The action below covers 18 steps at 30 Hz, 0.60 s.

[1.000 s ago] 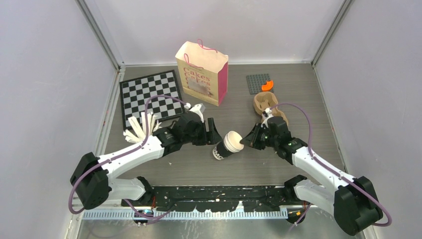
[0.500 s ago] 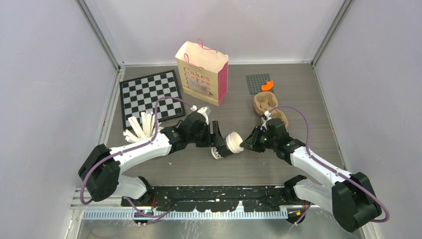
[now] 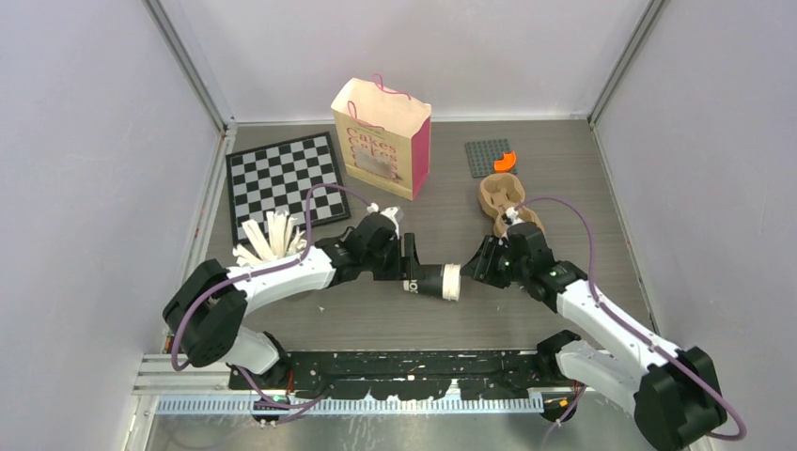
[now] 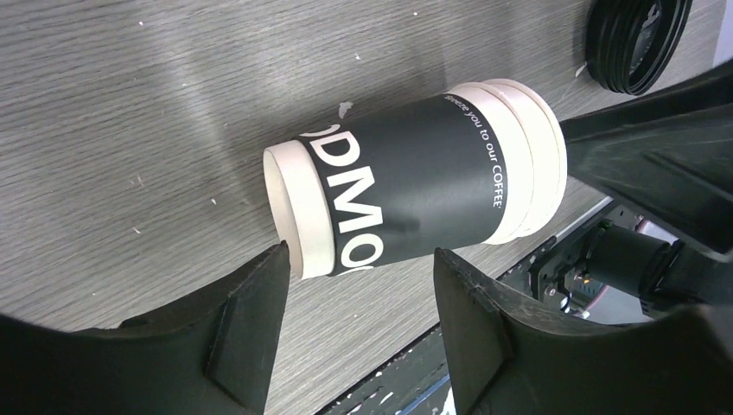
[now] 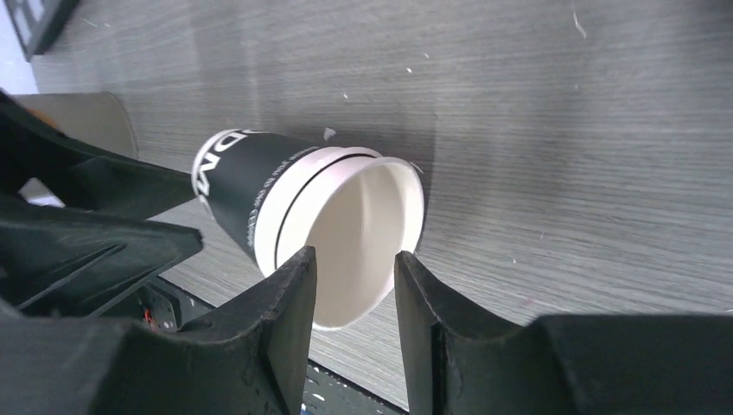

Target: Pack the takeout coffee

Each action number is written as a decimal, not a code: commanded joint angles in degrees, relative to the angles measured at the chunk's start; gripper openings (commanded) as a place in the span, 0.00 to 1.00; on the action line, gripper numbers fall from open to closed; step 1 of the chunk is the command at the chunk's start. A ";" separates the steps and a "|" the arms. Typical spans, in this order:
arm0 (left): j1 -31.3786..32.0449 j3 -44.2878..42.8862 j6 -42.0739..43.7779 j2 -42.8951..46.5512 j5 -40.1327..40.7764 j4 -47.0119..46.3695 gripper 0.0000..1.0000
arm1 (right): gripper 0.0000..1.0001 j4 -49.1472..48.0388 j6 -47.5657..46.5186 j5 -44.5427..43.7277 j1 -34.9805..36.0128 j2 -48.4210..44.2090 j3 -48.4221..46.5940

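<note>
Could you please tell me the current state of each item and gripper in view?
nested coffee cups: lying on their side, lidless, empty.
black lid: off the cups, lying apart from them.
paper bag: upright, top open.
cup carrier: visible well empty, partly hidden by the right arm.
left gripper: open, at the cups' base.
right gripper: open, at the cups' mouth.

2 white arms, black joints, purple cables.

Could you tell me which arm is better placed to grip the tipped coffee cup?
Probably left: the left gripper opens across the coffee cup sleeve side-on; the right gripper only faces its open rim.
</note>
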State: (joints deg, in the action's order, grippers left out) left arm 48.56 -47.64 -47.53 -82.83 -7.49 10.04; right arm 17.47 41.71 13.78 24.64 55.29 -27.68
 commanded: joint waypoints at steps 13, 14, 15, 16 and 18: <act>-0.17 1.39 2.97 0.98 2.13 -0.19 0.57 | 0.36 -14.39 3.10 9.77 0.27 -2.13 3.90; -0.09 1.53 3.04 1.03 2.13 -0.17 0.56 | 0.34 -14.31 2.97 9.51 0.32 -1.88 3.99; -0.12 1.62 3.05 1.15 2.15 -0.12 0.56 | 0.31 -14.39 2.89 9.28 0.32 -1.55 4.09; -0.13 1.66 3.12 1.25 2.19 -0.02 0.56 | 0.27 -14.56 2.79 9.17 0.27 -1.42 4.31; -0.13 1.68 3.10 1.54 2.30 0.17 0.56 | 0.17 -15.17 2.75 9.35 0.26 -1.52 4.73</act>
State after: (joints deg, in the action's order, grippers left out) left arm 48.56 -46.41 -45.67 -82.83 -6.04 10.41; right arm 7.31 43.90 22.06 24.64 53.84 -23.33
